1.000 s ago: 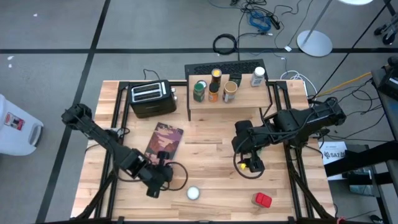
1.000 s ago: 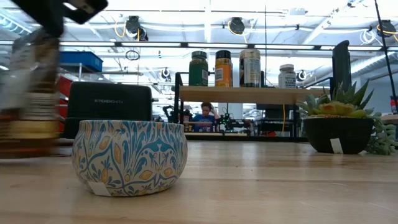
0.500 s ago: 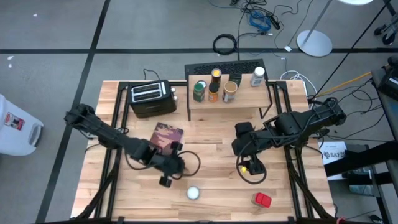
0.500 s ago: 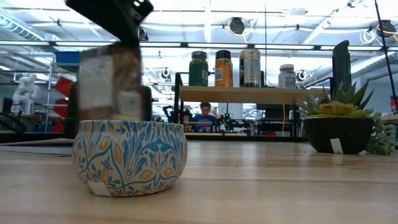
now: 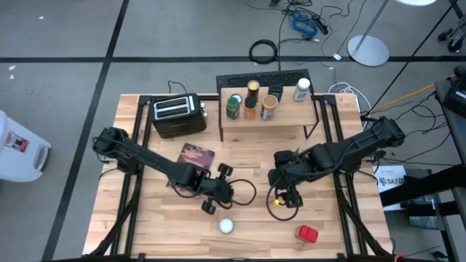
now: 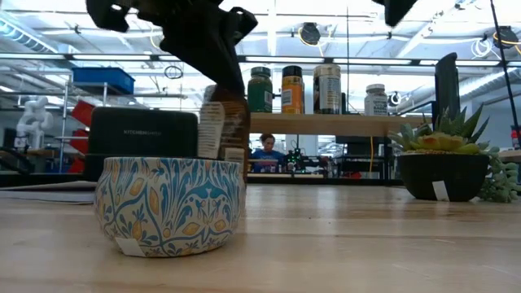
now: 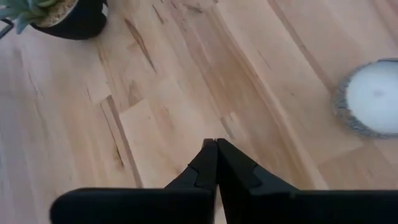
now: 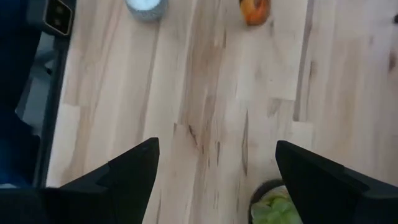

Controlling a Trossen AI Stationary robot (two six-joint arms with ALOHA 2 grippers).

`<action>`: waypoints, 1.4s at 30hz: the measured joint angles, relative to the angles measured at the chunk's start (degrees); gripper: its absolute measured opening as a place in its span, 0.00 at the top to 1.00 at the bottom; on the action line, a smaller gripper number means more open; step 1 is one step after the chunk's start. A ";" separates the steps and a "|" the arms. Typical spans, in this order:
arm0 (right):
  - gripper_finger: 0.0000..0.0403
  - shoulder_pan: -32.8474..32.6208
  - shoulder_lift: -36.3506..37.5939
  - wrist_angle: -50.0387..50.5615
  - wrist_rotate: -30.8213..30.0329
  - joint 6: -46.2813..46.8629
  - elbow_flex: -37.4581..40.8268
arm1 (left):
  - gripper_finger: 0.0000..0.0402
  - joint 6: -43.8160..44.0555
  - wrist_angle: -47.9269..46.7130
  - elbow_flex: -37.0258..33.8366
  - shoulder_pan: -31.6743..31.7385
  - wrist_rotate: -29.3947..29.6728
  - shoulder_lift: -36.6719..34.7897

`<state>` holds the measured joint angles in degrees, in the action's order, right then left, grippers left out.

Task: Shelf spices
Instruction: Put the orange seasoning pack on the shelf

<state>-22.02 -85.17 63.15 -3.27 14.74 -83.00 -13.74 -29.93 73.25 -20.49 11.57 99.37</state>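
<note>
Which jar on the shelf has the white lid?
The jar at the shelf's right end, standing apart from the other four. Those have green, yellow, orange and tan tops.

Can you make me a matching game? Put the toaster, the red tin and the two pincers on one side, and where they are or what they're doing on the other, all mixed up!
Things:
1. toaster
2. red tin
3. left pincer
4. right pincer

Place or state:
a. open wide
b. shut tight
c. near the front edge, on the right
d. at the back, just left of the shelf

Pairs: 1-d, 2-c, 3-b, 4-a
</note>
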 joint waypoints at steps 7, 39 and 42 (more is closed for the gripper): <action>0.23 0.00 -0.02 -6.60 0.04 0.64 7.60 | 0.82 -0.33 0.38 0.79 0.14 1.96 -0.68; 0.26 -0.18 -0.01 -51.54 -14.87 -21.51 32.34 | 0.53 17.95 11.69 -22.26 4.06 2.62 -5.33; 0.26 0.07 -0.85 -58.42 -15.17 -24.35 36.95 | 0.53 17.88 16.38 -24.42 5.67 2.51 -5.33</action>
<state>-21.96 -86.01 4.73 -18.44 -9.61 -46.05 4.14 -13.56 48.83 -14.82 14.08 94.04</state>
